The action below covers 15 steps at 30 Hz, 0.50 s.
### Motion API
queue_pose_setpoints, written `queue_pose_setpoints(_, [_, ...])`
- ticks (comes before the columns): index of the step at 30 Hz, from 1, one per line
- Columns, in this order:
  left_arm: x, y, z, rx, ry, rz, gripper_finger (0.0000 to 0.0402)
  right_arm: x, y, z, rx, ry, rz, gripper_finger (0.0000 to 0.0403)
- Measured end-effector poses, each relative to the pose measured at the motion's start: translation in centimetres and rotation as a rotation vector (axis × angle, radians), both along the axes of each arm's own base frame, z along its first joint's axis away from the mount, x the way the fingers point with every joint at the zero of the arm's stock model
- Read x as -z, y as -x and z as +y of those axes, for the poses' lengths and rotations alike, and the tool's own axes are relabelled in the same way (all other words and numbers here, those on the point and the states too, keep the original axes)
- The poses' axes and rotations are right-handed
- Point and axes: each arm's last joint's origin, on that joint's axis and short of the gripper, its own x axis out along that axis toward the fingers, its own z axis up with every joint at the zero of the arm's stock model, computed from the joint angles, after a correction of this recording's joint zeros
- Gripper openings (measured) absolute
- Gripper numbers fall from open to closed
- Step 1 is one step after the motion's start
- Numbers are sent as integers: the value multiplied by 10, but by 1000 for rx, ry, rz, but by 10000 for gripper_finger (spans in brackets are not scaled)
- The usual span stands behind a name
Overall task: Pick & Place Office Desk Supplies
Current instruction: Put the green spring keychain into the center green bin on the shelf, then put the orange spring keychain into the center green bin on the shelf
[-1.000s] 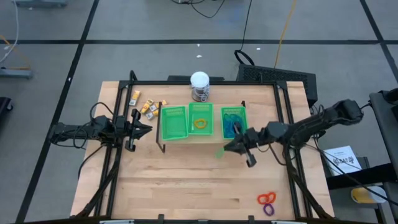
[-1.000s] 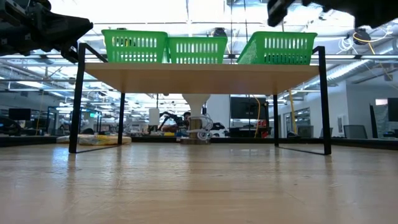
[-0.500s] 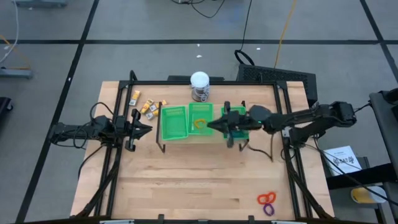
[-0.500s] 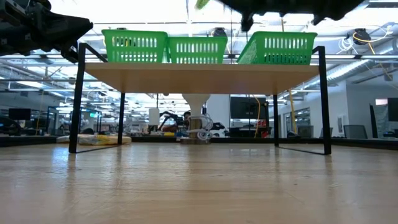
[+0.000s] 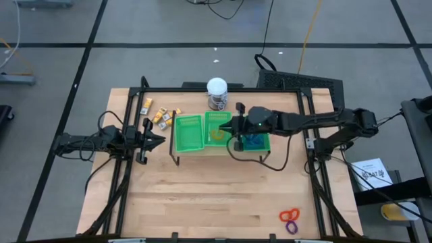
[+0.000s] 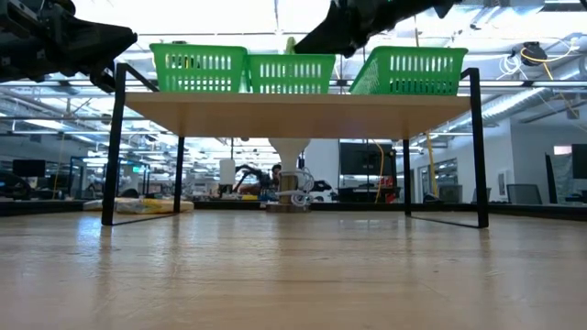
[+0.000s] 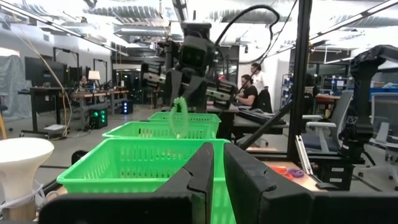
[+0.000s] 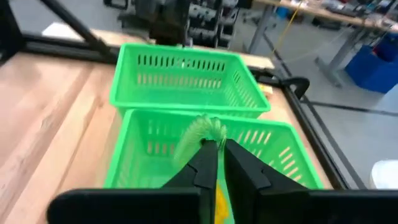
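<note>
Hanging over the middle compartment of the green plastic three-compartment tray (image 5: 190,132), the right end effector (image 8: 213,151) pinches a thin green loop (image 8: 198,133); the left end effector (image 5: 160,140), fingers together, waits at the wooden counter's (image 5: 202,196) left side.

A green tray (image 5: 189,132) sits on a wooden table (image 5: 202,196). A white-topped jar (image 5: 217,93) stands just behind the tray.

The tray (image 5: 190,132) was bright green with slotted walls; the ring (image 8: 200,134) pale green. The jar's lid (image 5: 217,86) was white, the table (image 5: 202,196) light wood, the frame (image 5: 302,108) black.
</note>
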Motion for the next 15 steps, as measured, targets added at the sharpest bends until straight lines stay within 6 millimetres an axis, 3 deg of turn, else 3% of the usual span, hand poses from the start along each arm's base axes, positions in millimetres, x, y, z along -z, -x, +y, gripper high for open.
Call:
queue_pose_setpoints(10, [0,0,0,0,0,0,44,-4,1,16,-63,42,84,147])
queue_pose_setpoints(15, [0,0,0,0,0,0,45,-1,2,16,-30,58,120,186])
